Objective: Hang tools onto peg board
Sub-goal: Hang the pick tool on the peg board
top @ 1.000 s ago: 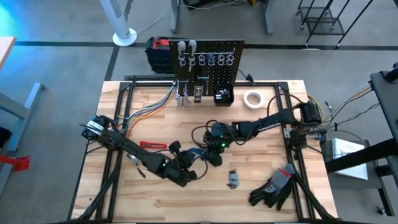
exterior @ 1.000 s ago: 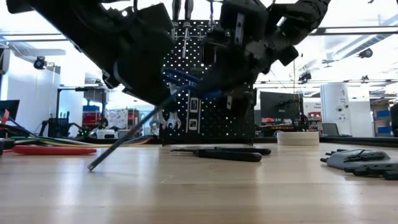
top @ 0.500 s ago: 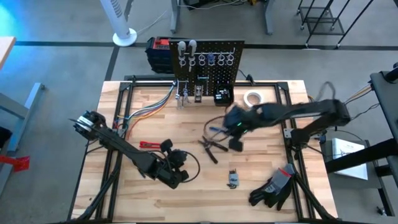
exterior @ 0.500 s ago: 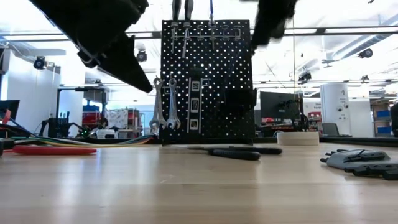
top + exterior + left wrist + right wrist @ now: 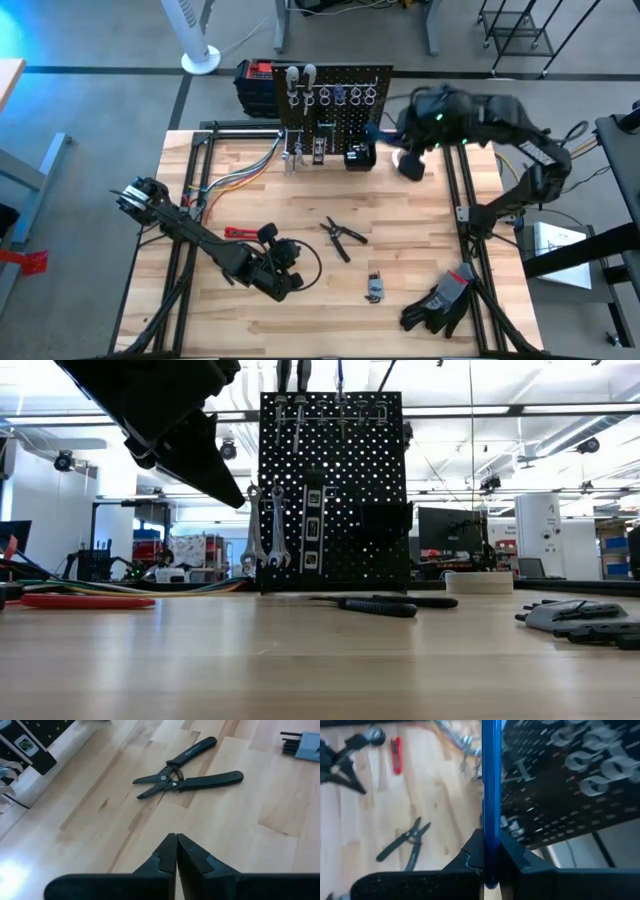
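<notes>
The black peg board (image 5: 335, 100) stands upright at the table's far edge, with silver ring hooks and hung tools along its top and wrenches (image 5: 262, 525) lower down. My right gripper (image 5: 390, 130) is high beside the board's right end, shut on a long blue-handled tool (image 5: 490, 780). Black pliers (image 5: 342, 236) lie flat mid-table. A red-handled tool (image 5: 245, 233) and a small grey tool (image 5: 374, 287) also lie on the wood. My left gripper (image 5: 176, 837) hovers shut and empty, near left of the pliers (image 5: 185, 772). My right gripper pinches the tool's blue part (image 5: 490, 822) between its two fingers (image 5: 470, 851). The blue part runs along the fingers and sticks out well past their tips, toward the peg board (image 5: 560, 780). The tool is lifted clear of the table.
Black gloves (image 5: 440, 302) lie at the near right corner. A small black bin (image 5: 358, 155) hangs at the board's foot. A red-and-black box (image 5: 255, 80) and a white fan (image 5: 195, 40) stand behind the table. Coloured cables (image 5: 245, 170) run across the far left.
My right gripper has risen from mid-table and swung toward the far edge, up beside the peg board's right end. It tipped as it went and carried the blue-handled tool, whose tip was on the wood. My left gripper drew back slightly toward the near left, then held still.
</notes>
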Controlling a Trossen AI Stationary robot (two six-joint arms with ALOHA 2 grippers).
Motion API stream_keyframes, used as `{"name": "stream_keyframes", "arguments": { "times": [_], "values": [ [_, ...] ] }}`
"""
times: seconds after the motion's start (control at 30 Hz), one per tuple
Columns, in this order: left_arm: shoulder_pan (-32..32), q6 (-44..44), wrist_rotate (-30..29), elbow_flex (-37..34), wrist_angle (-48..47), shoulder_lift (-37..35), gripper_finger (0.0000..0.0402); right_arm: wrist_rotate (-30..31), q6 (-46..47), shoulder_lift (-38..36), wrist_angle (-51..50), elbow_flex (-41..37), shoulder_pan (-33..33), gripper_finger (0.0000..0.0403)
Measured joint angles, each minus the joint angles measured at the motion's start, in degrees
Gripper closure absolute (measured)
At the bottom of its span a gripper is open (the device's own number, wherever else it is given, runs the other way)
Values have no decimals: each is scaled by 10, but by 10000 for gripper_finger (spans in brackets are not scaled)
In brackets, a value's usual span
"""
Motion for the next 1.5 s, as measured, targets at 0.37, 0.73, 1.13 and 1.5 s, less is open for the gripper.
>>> {"name": "stream_keyframes", "arguments": {
  "times": [0.37,0.73,1.13,1.5],
  "values": [
    [2,-12,19,0,0,0,401,-12,-71,57,-93,177,-92,392],
    [9,0,-26,0,7,-4,401,-126,-70,54,-103,178,-129,392],
    [87,300,18,17,218,-133,389,-174,-39,59,-115,132,-44,392],
    [224,461,248,60,340,-153,294,-168,-23,58,-55,125,34,392]
  ]
}}
